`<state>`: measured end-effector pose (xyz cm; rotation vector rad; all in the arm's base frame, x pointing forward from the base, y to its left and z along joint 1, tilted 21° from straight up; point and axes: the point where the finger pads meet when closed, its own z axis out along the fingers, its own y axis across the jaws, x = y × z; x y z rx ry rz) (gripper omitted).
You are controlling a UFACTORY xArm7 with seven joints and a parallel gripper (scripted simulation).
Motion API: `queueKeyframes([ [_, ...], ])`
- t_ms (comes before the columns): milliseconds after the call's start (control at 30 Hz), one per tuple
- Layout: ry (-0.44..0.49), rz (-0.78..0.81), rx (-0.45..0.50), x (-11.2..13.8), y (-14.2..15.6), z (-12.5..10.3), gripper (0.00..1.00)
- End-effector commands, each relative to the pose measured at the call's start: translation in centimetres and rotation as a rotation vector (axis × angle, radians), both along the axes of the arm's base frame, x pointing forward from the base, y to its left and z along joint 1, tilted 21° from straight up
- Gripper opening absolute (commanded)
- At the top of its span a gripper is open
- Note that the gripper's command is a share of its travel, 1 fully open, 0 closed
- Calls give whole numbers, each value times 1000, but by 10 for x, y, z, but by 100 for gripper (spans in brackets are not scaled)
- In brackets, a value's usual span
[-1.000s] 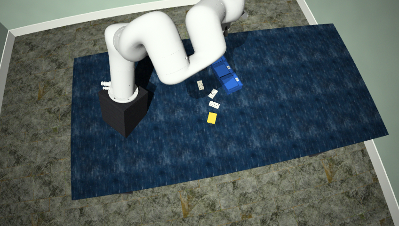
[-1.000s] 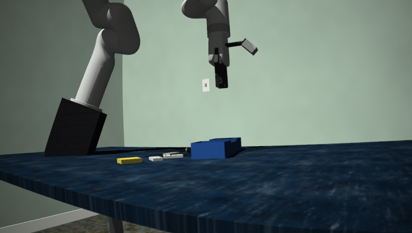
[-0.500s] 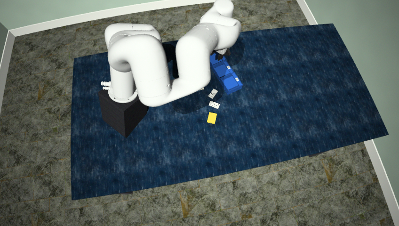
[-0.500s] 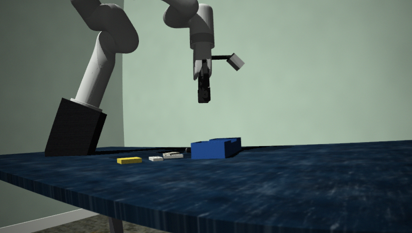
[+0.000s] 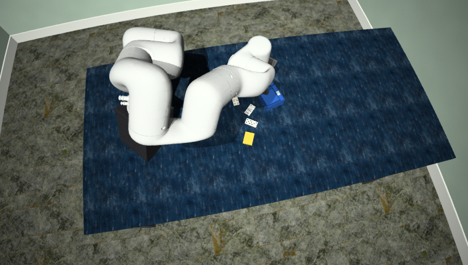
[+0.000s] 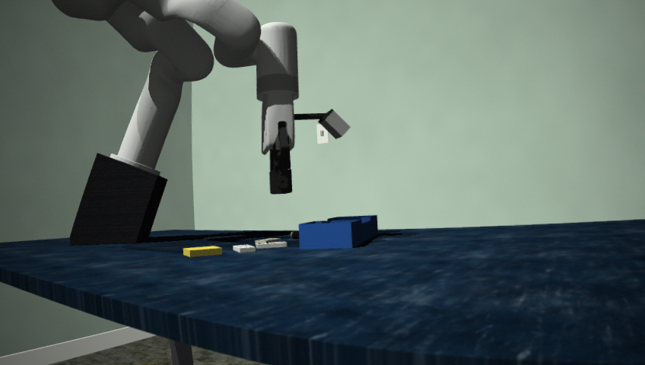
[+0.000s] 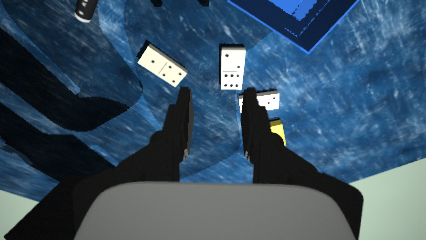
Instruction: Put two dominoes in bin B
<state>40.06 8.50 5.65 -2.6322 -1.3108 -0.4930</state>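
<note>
Pale green walls (image 6: 475, 112), mottled stone floor (image 5: 49, 213), white baseboard (image 5: 450, 203)

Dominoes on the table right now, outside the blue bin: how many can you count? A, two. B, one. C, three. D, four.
C: the wrist view shows three white dominoes lying flat on the table, one at left, one in the middle and one partly behind a finger of the gripper at right, all outside the blue bin.
</note>
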Motion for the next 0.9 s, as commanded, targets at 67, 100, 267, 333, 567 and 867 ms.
queueKeyframes([
  [67, -7, 0, 3, 5, -28, -28, 41],
  [100, -7, 0, 3, 5, -28, -29, 41],
  [267, -7, 0, 3, 5, -28, -28, 41],
  [333, -7, 0, 3, 5, -27, -28, 41],
  [567, -7, 0, 4, 5, -24, -27, 41],
  [867, -7, 0, 4, 5, -22, -27, 41],
])
